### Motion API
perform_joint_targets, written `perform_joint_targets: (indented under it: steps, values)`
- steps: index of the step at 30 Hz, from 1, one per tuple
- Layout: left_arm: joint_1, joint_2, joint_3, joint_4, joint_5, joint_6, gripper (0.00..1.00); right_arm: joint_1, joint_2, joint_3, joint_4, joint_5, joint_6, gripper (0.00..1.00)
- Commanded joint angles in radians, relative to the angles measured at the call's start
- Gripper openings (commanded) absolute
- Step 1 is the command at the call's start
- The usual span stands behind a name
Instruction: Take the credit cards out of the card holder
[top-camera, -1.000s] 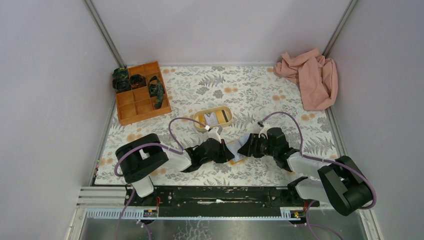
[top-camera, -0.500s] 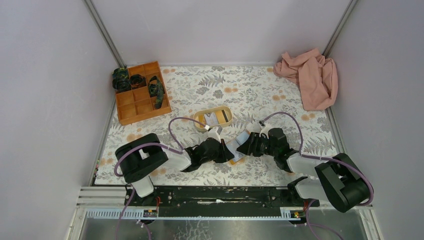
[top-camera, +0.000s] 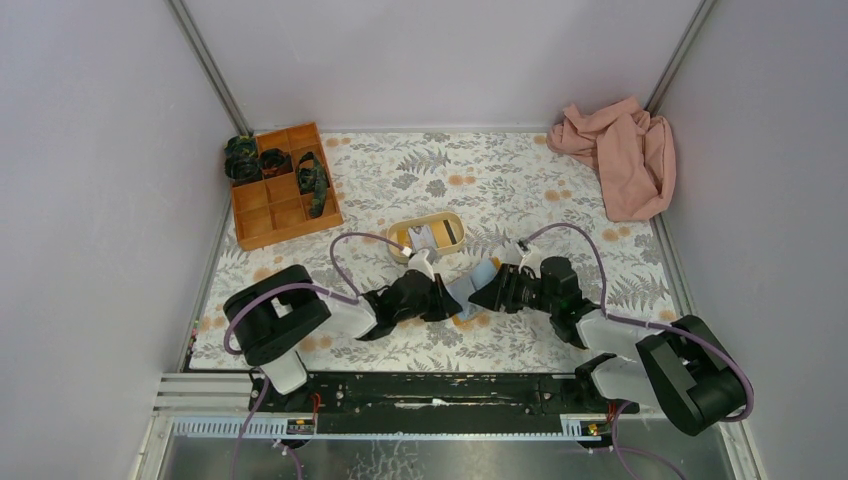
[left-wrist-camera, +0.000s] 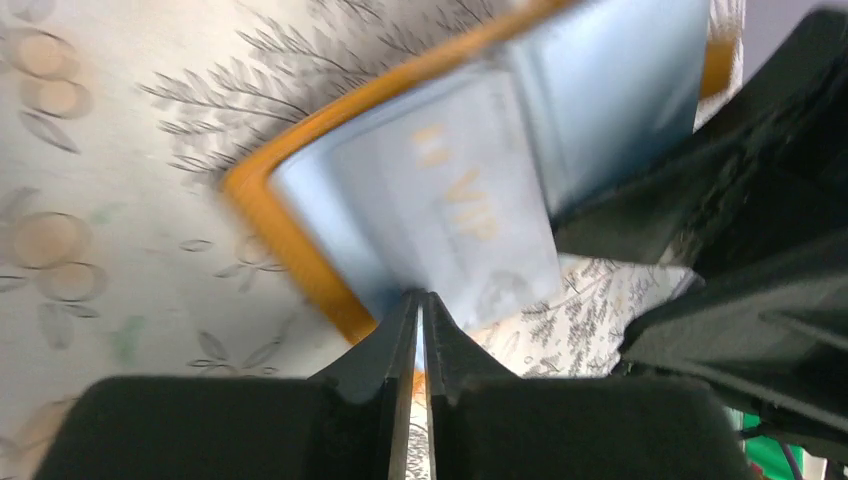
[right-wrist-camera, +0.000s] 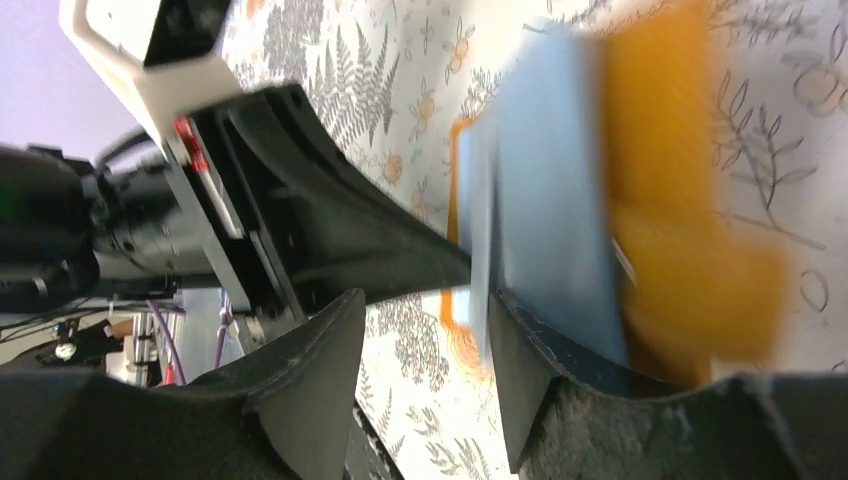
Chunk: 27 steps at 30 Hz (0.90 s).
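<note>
The card holder (top-camera: 470, 292) is held open between my two grippers, orange-tan outside and light blue inside. In the left wrist view its orange rim (left-wrist-camera: 290, 240) frames a light blue card (left-wrist-camera: 440, 190) with gold "VIP" lettering. My left gripper (top-camera: 447, 300) (left-wrist-camera: 420, 300) is shut on the holder's near corner. My right gripper (top-camera: 482, 293) (right-wrist-camera: 425, 375) is open, and a light blue flap (right-wrist-camera: 550, 200) of the holder rests edge-on against the inside of one finger. The holder's orange outside (right-wrist-camera: 680, 200) lies behind that flap. The views are blurred.
A beige oval tray (top-camera: 460, 232) with a pale card-like thing in it stands just behind the grippers. An orange compartment box (top-camera: 250, 225) with dark items is at the back left. A pink cloth (top-camera: 620, 155) lies at the back right. Walls close in on three sides.
Both grippers have moved only slightly with the card holder between them. The right gripper has stayed open at the holder's light blue flap.
</note>
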Motion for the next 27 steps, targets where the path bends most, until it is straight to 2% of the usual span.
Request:
perform_joint_targets:
  steps: [1,12,17,22,27]
  values:
    - [0.070,-0.023,-0.030,-0.104,-0.052,0.065,0.13,0.034,-0.015,-0.041,-0.038,-0.133,0.026,0.55]
    - [0.159,-0.131,-0.006,-0.245,-0.061,0.142,0.14,0.033,-0.071,-0.103,-0.076,-0.112,0.007,0.55]
    - [0.159,-0.139,-0.001,-0.220,-0.013,0.132,0.14,0.033,-0.118,-0.079,-0.144,-0.077,-0.015,0.55]
    - [0.148,-0.125,-0.020,-0.173,0.009,0.105,0.14,0.033,-0.089,-0.037,-0.208,-0.038,-0.065,0.55]
    - [0.133,-0.116,-0.054,-0.142,0.009,0.078,0.14,0.033,-0.051,-0.008,-0.269,0.044,-0.123,0.45]
